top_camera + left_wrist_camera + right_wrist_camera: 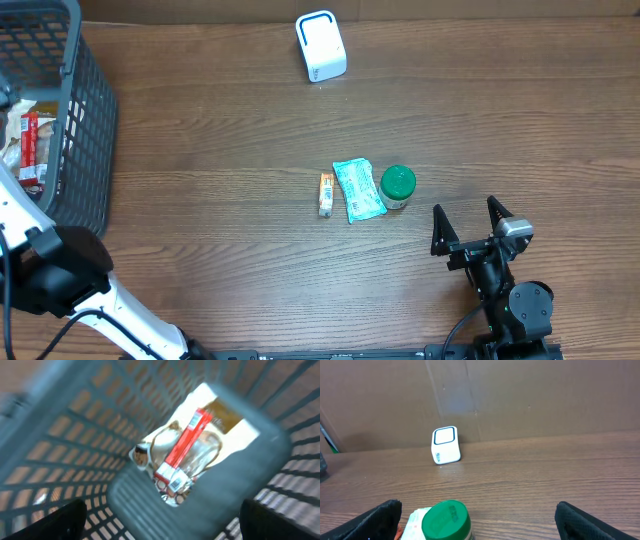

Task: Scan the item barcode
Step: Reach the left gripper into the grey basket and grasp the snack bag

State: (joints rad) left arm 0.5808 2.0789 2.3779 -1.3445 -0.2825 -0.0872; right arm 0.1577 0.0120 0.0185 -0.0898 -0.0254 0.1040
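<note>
We're over the dark plastic basket [90,120] with the left gripper [162,515], its fingers [65,520] spread wide with nothing between them. The wrist view is blurred, but straight below and between those fingers a clear packet with a red label [182,452] lies on the basket floor, not touched by either finger. On the other side, the right gripper [465,208] hangs low over the wooden table [220,150], its jaws also wide apart and empty. Just ahead of its fingertips, slightly toward the left one, stands a green-lidded jar [397,186]. A teal packet [358,189] lies against the jar's left side, and a small orange stick pack [326,194] lies just beyond that. Well ahead of the right fingers, near the table's far edge, sits the white scanner box [321,46], well apart from everything else.
</note>
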